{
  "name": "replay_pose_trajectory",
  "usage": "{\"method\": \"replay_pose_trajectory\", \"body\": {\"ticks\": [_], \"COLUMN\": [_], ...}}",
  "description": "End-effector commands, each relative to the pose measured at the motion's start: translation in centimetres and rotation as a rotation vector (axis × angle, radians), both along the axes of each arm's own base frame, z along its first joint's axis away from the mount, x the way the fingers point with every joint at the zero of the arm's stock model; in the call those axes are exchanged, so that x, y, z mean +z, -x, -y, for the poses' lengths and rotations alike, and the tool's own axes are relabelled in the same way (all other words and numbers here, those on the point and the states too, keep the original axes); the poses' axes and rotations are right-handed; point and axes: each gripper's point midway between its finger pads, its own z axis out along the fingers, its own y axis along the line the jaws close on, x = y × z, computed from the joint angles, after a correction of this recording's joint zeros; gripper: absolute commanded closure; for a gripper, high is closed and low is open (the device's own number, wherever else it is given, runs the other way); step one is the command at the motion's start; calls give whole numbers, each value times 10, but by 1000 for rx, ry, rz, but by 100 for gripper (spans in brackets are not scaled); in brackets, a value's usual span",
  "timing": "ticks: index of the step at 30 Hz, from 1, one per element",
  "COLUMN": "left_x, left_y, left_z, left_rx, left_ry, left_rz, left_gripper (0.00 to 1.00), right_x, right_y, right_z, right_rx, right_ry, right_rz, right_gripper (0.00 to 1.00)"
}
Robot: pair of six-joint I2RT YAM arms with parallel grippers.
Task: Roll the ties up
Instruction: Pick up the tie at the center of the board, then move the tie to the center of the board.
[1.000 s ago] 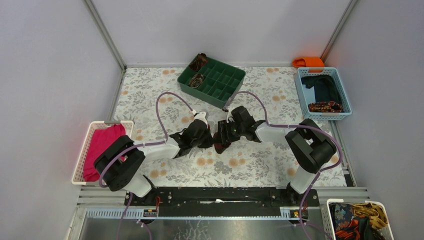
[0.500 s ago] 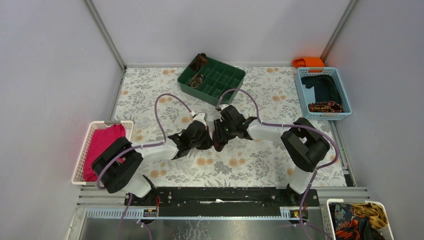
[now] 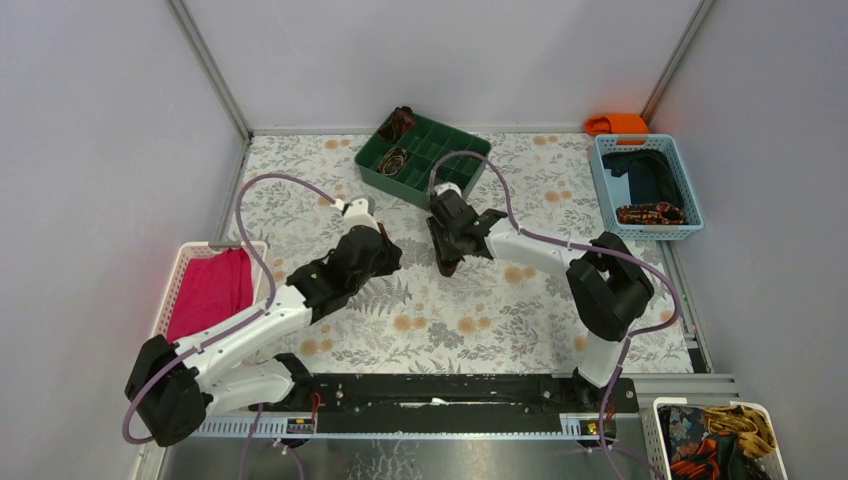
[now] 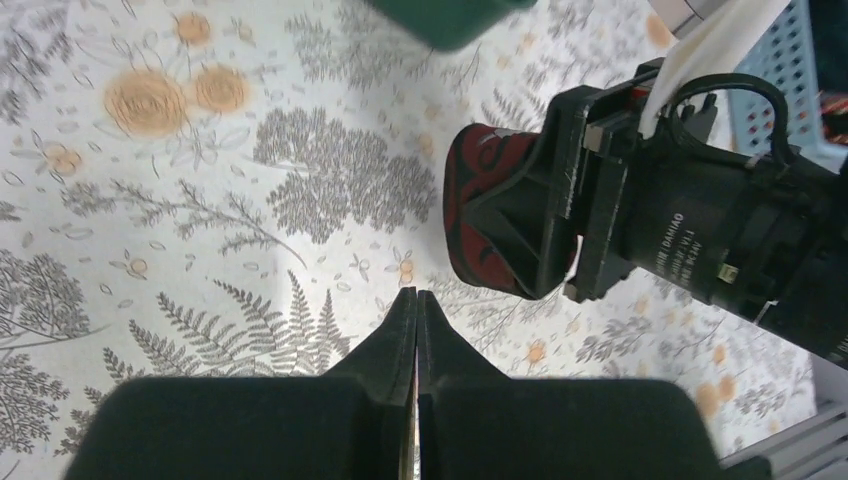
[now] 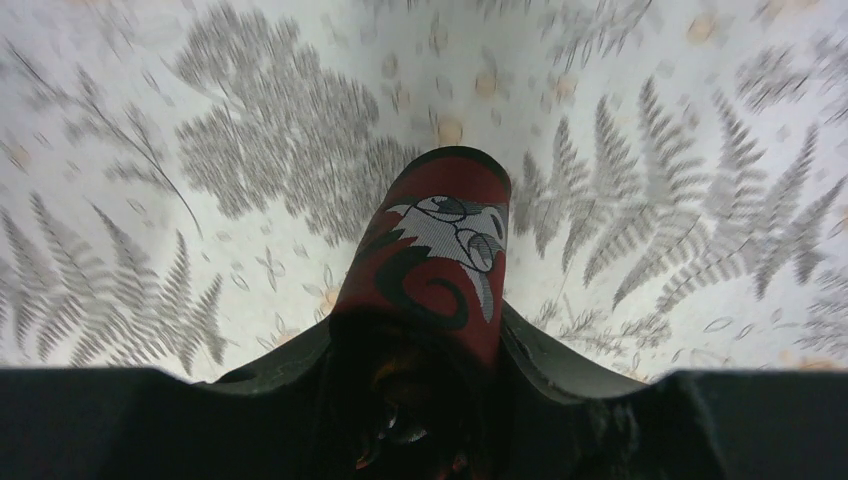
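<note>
A rolled tie, a dark maroon coil with red, black and grey patterning, sits between the fingers of my right gripper, which is shut on it just above the floral table. In the top view the right gripper holds the coil in front of the green divided tray. Two more coiled ties lie in the tray's left cells. My left gripper is shut and empty, to the left of the coil and apart from it; it also shows in the top view.
A blue basket at the right holds a navy cloth and a patterned tie. A white basket at the left holds a pink-red cloth. An orange object lies at the back right. A white bin of fabrics stands at the near right.
My left gripper has risen and drawn back to the left. My right gripper has carried the rolled tie away from it towards the green tray.
</note>
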Motion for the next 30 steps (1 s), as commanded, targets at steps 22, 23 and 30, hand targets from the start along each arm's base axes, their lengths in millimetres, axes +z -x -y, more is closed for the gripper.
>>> {"method": "replay_pose_trajectory", "body": {"ticks": [22,23,30], "left_x": [7,5,1], "left_y": [-55,-55,-56], "left_z": [-47,-47,-39], "left_rx": [90,87,58], "left_ry": [-56,-57,-30], "left_rz": [1,-5,-16], "left_gripper": [100,100,100], "right_x": [67,65,40], "right_y": [-223,-222,-203], "right_z": [-16,-15,19], "right_rx": [-320,-327,-427], "right_ry": [-254,-253,-163], "right_rz": [133,131,107], "right_gripper": [100,100,100]}}
